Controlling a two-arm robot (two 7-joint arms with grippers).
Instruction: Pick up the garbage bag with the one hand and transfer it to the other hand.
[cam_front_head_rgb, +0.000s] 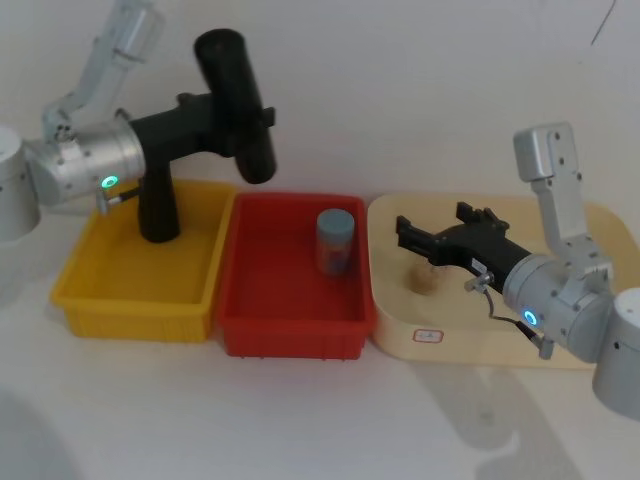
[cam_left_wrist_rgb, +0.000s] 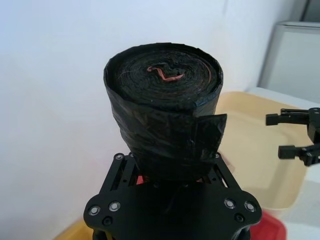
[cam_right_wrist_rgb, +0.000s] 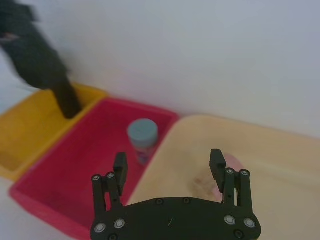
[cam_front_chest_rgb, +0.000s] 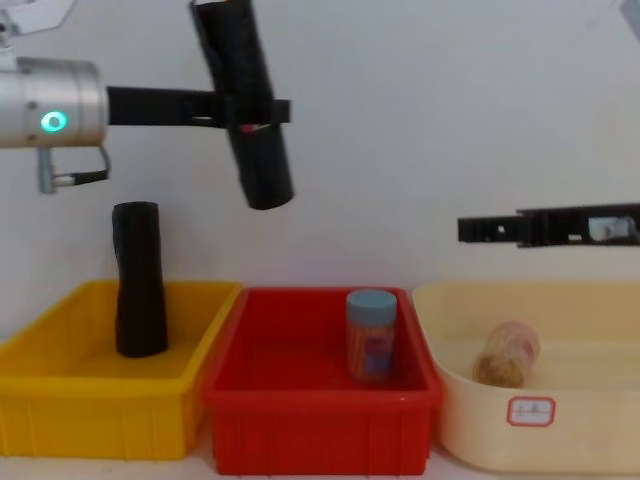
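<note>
3 containers stand side by side on the white surface (cam_front_head_rgb: 300, 420).

At the left is a yellow bin (cam_front_head_rgb: 135, 315). A plain black roll (cam_front_chest_rgb: 138, 280) stands upright inside it.

Above this bin, the left gripper (cam_front_chest_rgb: 250, 108) reaches out level on its green-ringed arm. Its jaws are clamped on the garbage bag (cam_front_chest_rgb: 265, 165) at about mid-length. The bag is held high in the air, clear of all 3 containers. It is tilted, with its upper end leaning toward the robot's left and its lower end hanging over the yellow bin's edge nearest the red bin. The left wrist view looks onto the bag's rolled end, and a loose flap of plastic shows on its side.

In the middle is a red bin (cam_front_chest_rgb: 320, 430). It holds 1 upright can with a blue lid (cam_front_chest_rgb: 371, 335).

At the right is a cream tray (cam_front_chest_rgb: 580, 430) with a small tan round object (cam_front_chest_rgb: 505, 355) lying in it.

The right gripper (cam_right_wrist_rgb: 168, 160), on the blue-ringed arm, hovers above the cream tray. It points toward the red bin and sits lower than the left gripper. Its jaws are spread wide with nothing between them. It is well apart from the garbage bag.
</note>
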